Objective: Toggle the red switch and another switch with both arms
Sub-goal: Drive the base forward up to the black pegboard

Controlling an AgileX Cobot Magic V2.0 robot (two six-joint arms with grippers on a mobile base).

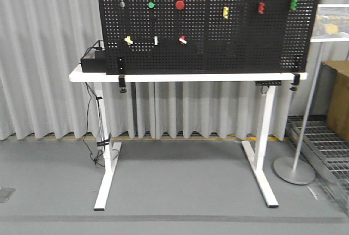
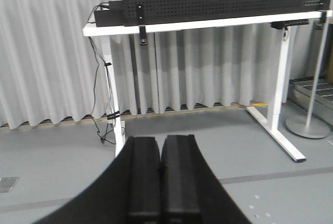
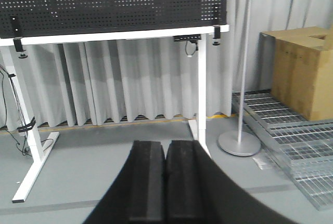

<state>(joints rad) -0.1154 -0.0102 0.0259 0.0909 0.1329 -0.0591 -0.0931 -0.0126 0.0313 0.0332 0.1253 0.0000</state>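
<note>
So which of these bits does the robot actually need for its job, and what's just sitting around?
Needed for the job:
red switch
pale yellow switch
left gripper, shut
right gripper, shut

Just lying about:
green-based toggle
round red push buttons
black box
sign stand
cardboard box

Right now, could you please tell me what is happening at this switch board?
Nothing is being handled yet. The left gripper and the right gripper are both shut and empty, well back from the white table. The red switch and the pale yellow switch sit in the bottom row of the black pegboard on that table, with a green-based toggle between them. Neither arm is near them.
</note>
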